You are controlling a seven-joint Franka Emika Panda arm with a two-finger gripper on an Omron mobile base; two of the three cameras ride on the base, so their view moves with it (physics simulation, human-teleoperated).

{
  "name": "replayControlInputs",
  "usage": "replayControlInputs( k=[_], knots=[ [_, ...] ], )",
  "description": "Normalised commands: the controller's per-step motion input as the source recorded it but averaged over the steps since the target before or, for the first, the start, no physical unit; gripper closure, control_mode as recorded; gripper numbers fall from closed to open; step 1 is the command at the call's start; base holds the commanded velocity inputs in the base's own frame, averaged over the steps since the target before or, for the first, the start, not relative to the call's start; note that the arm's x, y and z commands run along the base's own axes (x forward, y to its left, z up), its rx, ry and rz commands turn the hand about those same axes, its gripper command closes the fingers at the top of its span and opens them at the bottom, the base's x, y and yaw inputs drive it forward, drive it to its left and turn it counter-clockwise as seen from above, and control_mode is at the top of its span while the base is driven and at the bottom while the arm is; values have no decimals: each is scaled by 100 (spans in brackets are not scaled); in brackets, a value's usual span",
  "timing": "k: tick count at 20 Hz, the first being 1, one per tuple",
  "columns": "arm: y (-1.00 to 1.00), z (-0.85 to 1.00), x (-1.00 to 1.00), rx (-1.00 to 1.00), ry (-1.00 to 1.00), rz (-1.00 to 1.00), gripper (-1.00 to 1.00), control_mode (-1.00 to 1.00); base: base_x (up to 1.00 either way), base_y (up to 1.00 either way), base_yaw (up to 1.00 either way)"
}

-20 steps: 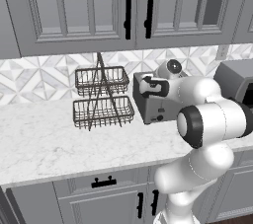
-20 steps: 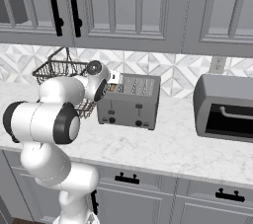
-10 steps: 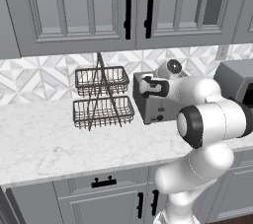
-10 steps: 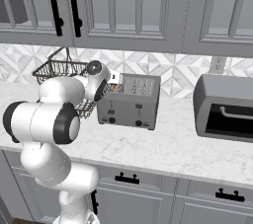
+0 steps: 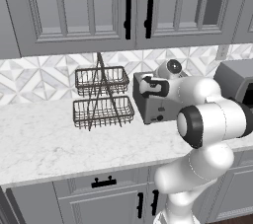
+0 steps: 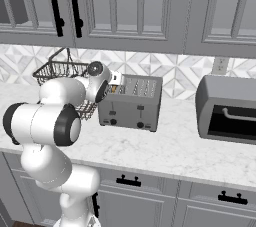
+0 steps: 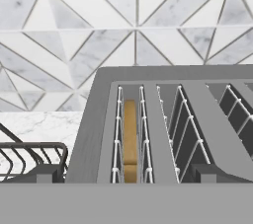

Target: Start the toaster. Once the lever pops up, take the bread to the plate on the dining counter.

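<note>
Bread sits edge-up in the left slot of the toaster, sunk between the wire guides, its tan top below the slot rim. Toaster stands on the marble desk against the tiled backsplash, with a wire basket rack just beside it on one side and a toaster oven well apart on the other.

Tool hovers at the toaster's end nearest the rack, about level with its top and looking along the slots; the bread lies ahead of it and slightly lower. Fingers stand fully apart, holding nothing.

Risks, as judged: the lever is on the toaster's front, so a downward push could land on the casing or slot rim and shove the toaster along the desk instead of starting it. The rack's wires lie close by; a sideways drift could snag them. For the later pick, the bread lies deep between the guides, so a finger could catch a wire.
</note>
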Motion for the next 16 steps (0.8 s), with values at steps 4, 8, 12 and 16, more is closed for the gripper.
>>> replayControlInputs(
  k=[4, 8, 12, 16],
  knots=[
    [0, 0, 0, 0, 0, 0, -100, -100, 0, 0, 0],
    [0, 0, 0, 0, 0, 0, -100, -100, 0, 0, 0],
    [0, 0, 0, 0, 0, 0, -100, -100, 0, 0, 0],
    [0, 0, 0, 0, 0, 0, -100, -100, 0, 0, 0]
  ],
)
